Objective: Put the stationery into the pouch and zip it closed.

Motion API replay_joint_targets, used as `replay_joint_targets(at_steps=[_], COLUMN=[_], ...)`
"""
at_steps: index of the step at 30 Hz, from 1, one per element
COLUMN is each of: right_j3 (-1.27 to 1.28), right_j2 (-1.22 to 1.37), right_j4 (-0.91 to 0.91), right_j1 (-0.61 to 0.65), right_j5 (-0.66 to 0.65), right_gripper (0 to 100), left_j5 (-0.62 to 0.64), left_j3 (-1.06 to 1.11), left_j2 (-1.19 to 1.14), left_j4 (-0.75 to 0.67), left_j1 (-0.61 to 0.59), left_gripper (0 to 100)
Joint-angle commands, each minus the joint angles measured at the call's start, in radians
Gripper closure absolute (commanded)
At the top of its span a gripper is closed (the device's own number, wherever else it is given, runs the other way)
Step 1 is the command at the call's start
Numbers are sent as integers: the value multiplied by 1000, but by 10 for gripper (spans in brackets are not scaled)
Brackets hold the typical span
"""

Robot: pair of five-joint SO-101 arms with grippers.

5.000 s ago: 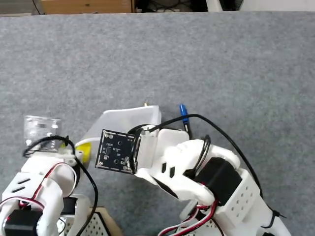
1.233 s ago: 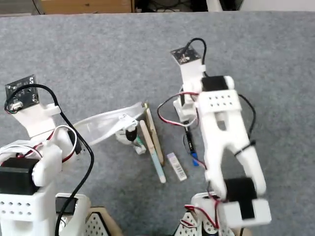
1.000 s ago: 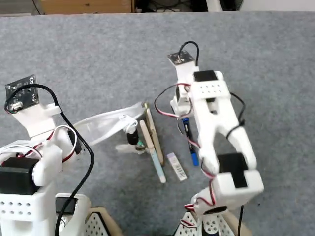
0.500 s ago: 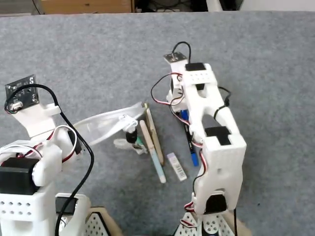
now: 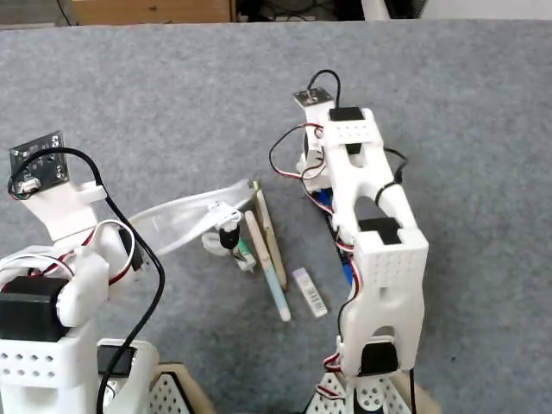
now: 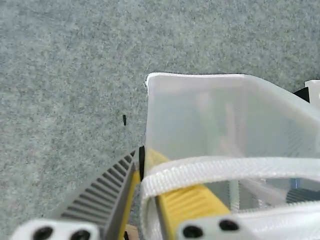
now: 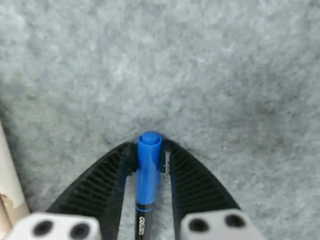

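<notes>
My left gripper [image 6: 141,162] is shut on the rim strap of the translucent white pouch [image 6: 210,120], holding it up with its mouth towards the stationery. In the high view the pouch [image 5: 185,220] stretches from the left arm to two wooden sticks [image 5: 266,226]. A pastel pen [image 5: 276,285], a small white eraser [image 5: 309,291] and a small black-and-white item [image 5: 226,240] lie beside them. My right gripper [image 7: 149,150] is shut on the blue pen [image 7: 148,165] near its cap. The right arm [image 5: 362,190] covers most of the blue pen [image 5: 348,272] on the carpet.
Grey carpet [image 5: 155,95] covers the table, with open room at the back and on the far right. A wooden edge [image 5: 147,10] runs along the back left. Both arm bases stand at the front edge.
The right arm has swung left and settled over the blue pen, which now sits between its fingers. The small black-and-white item near the pouch mouth shifted slightly. The left arm kept still.
</notes>
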State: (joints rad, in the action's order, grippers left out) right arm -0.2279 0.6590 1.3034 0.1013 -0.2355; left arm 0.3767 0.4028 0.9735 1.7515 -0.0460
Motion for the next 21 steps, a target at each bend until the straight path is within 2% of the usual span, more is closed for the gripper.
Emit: replay_joint_targets(at_steps=[1, 6, 10, 21], right_j3=[-25, -58, -168, -708], right_j2=[13, 13, 13, 13], right_j4=[-5, 6, 104, 456], right_j1=[2, 0, 3, 5], right_j5=[-3, -3, -5, -5], right_gripper=[987, 986, 986, 986], left_j5=[14, 14, 14, 14], left_j3=[7, 7, 7, 7], left_j2=[-21, -21, -23, -23], left_j4=[6, 6, 6, 6], left_j1=[1, 1, 1, 1], left_gripper=[972, 972, 972, 972])
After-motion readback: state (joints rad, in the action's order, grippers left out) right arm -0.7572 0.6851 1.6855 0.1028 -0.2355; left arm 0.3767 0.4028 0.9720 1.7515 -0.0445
